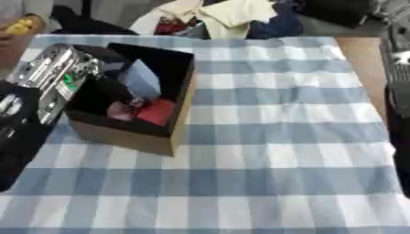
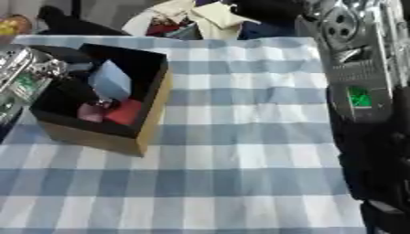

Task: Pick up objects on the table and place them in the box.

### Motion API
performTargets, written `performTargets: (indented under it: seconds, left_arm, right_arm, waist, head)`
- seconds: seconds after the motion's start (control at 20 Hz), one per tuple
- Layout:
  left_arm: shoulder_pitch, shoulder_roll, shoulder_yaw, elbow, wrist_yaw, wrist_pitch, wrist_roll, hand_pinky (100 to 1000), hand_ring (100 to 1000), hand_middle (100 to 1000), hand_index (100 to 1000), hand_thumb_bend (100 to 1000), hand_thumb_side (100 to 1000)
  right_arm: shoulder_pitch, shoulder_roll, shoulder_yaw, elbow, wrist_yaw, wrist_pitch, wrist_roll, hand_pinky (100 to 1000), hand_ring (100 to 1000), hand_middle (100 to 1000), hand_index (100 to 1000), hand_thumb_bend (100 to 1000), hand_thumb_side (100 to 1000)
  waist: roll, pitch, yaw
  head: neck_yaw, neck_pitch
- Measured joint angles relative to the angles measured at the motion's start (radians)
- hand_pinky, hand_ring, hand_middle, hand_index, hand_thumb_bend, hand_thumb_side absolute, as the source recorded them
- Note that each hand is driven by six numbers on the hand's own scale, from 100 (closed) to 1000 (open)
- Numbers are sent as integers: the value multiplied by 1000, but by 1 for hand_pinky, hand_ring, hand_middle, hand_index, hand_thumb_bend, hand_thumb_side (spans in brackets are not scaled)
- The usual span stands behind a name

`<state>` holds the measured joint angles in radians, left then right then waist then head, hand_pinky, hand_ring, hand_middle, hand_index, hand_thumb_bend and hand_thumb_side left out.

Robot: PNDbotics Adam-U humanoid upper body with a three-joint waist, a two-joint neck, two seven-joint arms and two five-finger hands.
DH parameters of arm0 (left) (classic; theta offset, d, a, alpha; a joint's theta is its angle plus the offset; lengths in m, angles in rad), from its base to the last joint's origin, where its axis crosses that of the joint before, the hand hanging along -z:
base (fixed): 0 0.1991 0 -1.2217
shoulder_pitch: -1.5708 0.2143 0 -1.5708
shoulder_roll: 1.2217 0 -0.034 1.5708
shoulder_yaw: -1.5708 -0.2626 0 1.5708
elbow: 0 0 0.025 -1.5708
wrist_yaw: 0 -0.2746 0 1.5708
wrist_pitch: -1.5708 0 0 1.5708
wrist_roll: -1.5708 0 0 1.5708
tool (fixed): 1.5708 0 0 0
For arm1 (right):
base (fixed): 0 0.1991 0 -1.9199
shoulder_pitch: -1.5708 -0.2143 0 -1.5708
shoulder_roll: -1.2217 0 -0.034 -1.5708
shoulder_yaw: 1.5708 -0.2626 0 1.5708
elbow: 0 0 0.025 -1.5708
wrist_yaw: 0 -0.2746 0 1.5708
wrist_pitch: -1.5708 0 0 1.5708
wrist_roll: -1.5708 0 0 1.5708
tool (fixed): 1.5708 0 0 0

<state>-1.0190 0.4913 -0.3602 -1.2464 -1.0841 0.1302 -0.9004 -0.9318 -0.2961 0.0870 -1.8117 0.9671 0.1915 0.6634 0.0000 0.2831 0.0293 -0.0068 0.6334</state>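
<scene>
Box (image 1: 128, 137): sitting on the desk at centre left of the frame, turned a little askew, tan cardboard outside, dark lining inside, top open. Inside it, a pale blue block (image 1: 142, 80) is at the left hand's fingertips, above the box floor; a red flat piece (image 1: 158, 112) is lying at the bottom toward the near wall; a small pinkish, partly clear item (image 1: 121, 111) is lying just beside the red piece, touching it or nearly so, too blurred to make out further.

Desk (image 1: 272, 151): mostly covered by a blue-and-white checked cloth; a strip of bare tan surface is showing at the upper right of the left eye view.

Left arm (image 1: 52, 75): silver and black, with a green light on it, coming in from the left edge of the frame and reaching over the box's left wall. Its hand is partly showing inside the box, by the blue block; cannot tell whether the fingers are released or clenched.

Right arm (image 2: 356, 68): filling the right edge of the right eye view, silver casing with a green light, black below. Its hand is partly showing at the top of the right eye view.

Beyond the desk's far edge, a heap of clothing (image 1: 228, 16) in cream, red and dark blue is lying at top centre.
</scene>
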Motion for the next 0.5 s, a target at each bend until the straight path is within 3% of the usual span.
performTargets:
  seconds: [0.5]
  left_arm:
    - [0, 1, 61, -113, 53, 29, 31, 723, 882, 834, 953, 552, 863]
  right_arm:
    - [8, 0, -7, -5, 1, 9, -7, 947, 928, 829, 893, 100, 995]
  waist:
    - [-1, -8, 13]
  head:
    - [0, 3]
